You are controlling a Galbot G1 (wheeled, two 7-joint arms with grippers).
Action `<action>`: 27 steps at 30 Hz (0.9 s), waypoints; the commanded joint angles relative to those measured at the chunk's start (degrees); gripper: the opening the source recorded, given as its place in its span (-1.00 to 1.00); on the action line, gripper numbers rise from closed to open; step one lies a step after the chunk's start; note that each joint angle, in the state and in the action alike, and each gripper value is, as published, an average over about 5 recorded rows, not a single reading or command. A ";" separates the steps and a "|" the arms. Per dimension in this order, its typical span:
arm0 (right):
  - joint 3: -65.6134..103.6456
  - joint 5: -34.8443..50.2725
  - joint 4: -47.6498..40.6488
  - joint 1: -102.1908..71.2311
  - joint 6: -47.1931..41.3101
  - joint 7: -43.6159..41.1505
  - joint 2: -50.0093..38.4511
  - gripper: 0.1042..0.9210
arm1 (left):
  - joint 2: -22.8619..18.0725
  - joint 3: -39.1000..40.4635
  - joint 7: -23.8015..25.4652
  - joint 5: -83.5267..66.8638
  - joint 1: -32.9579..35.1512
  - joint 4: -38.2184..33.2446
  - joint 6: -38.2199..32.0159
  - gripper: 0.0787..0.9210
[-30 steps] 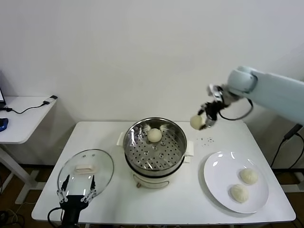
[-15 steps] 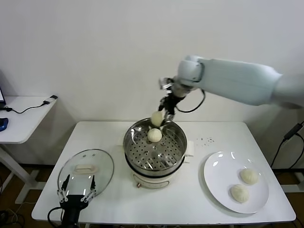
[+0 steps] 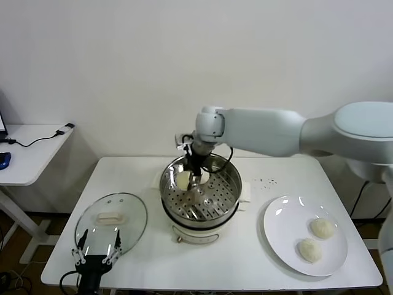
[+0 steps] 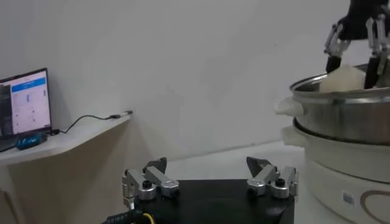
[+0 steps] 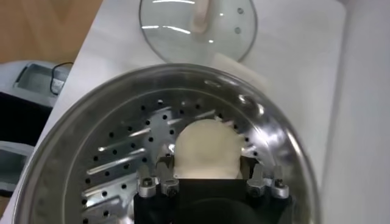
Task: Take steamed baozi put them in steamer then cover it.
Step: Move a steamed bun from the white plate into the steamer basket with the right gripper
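Note:
My right gripper (image 3: 193, 175) reaches down into the steamer (image 3: 167, 190), a shiny steel pot with a perforated tray (image 5: 122, 161). It is shut on a cream-white baozi (image 3: 183, 180), which sits between the fingers (image 5: 205, 149) just above the tray's left side. The left wrist view shows that bun (image 4: 345, 79) at the pot's rim (image 4: 341, 115). Two more baozi (image 3: 322, 227) (image 3: 309, 249) lie on the white plate (image 3: 279, 230) at the right. The glass cover (image 3: 110, 215) lies flat to the left of the pot. My left gripper (image 3: 97, 251) hangs open at the cover's near edge (image 4: 210, 176).
A low side table (image 3: 31, 153) with cables stands off to the left, with a lit screen (image 4: 24, 100) on it. The white wall rises close behind the table's back edge. Bare tabletop (image 3: 233, 258) lies in front of the pot.
My right arm swung left from the table's right side to over the pot, then lowered the baozi inside it. The left gripper stayed put.

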 commanded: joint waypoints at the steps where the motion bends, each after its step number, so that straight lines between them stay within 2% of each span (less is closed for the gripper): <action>1: -0.20 -0.53 -0.19 -2.86 -0.56 1.17 2.15 0.43 | -0.12 -0.03 0.00 -0.20 -0.14 0.11 0.12 0.77; 5: 0.18 -0.45 -0.28 -3.14 -0.79 1.72 2.21 0.48 | -0.10 0.02 0.00 -0.13 -0.20 0.24 0.10 0.77; 10: 0.36 0.30 1.10 -1.50 -1.24 1.70 1.12 0.71 | -0.07 0.04 -0.01 -0.03 -0.10 0.27 0.02 0.77; 14: 0.41 1.53 3.79 1.32 -1.35 1.38 -1.47 0.75 | -0.07 0.19 -0.01 0.16 -0.10 0.04 0.05 0.77; 23: -1.21 3.52 14.27 12.73 -0.55 -0.53 -17.08 0.76 | -0.08 0.88 -0.11 0.90 0.14 -0.53 0.06 0.77; 27: -3.35 1.07 20.75 17.00 -0.61 -0.45 -25.94 0.76 | -0.18 1.26 -0.14 1.35 0.30 -0.81 0.06 0.77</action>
